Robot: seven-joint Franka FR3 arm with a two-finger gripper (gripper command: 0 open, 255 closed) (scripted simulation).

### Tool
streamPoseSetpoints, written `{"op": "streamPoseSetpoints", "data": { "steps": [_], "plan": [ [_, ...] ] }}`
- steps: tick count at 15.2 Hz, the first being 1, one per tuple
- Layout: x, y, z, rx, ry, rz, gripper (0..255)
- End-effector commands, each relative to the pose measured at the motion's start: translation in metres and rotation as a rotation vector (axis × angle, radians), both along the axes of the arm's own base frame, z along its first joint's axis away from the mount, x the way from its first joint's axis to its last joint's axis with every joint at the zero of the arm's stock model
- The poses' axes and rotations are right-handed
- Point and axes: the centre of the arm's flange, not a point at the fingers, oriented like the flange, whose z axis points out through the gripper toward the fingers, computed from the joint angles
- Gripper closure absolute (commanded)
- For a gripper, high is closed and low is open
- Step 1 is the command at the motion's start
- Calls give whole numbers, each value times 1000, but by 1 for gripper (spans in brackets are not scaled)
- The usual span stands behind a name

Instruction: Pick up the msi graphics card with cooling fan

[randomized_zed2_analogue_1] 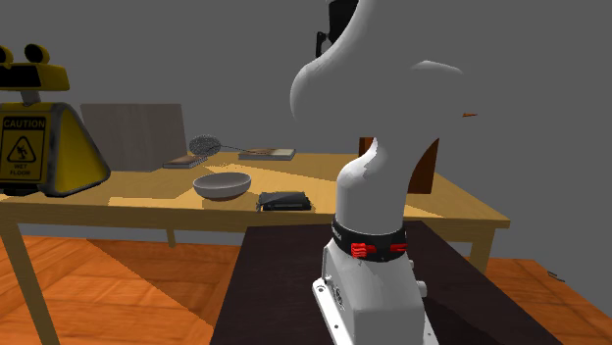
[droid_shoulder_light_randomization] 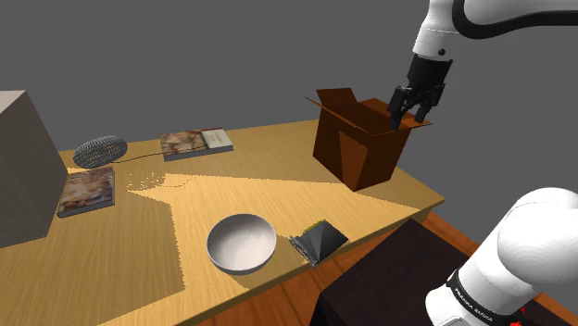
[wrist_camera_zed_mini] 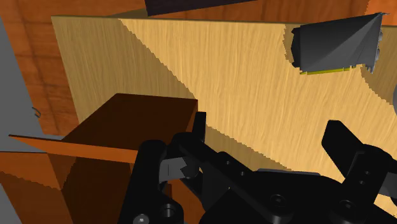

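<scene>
The graphics card (droid_shoulder_light_randomization: 318, 243) is a dark flat board with a black fan shroud. It lies on the wooden table (droid_shoulder_light_randomization: 278, 190) near the front edge, next to a bowl. It also appears as a low dark slab (randomized_zed2_analogue_1: 284, 201) and, seen along the hand, as a grey card with a yellow-green edge (wrist_camera_zed_mini: 337, 44). My black gripper (droid_shoulder_light_randomization: 412, 115) hangs above the open brown box (droid_shoulder_light_randomization: 363, 139), far from the card. Its fingers (wrist_camera_zed_mini: 199, 124) stand apart with nothing between them; the gripper (wrist_camera_zed_mini: 267, 127) is open.
A grey bowl (droid_shoulder_light_randomization: 241, 243) sits beside the card. Two books (droid_shoulder_light_randomization: 196, 142) (droid_shoulder_light_randomization: 88, 191), a mesh object (droid_shoulder_light_randomization: 99, 150) and a tall pale block (droid_shoulder_light_randomization: 20, 167) occupy the shoulder view's left. A yellow wet-floor sign (randomized_zed2_analogue_1: 34, 142) stands on the table's end. The dark stand (droid_shoulder_light_randomization: 398, 278) is below.
</scene>
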Motion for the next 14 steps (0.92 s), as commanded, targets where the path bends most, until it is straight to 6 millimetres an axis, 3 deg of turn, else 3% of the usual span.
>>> {"op": "streamPoseSetpoints", "data": {
  "steps": [1, 14],
  "plan": [
    [0, 0, 0, 0, 0, 0, 0],
    [55, 84, -134, 57, 25, 126, 0]
  ]
}}
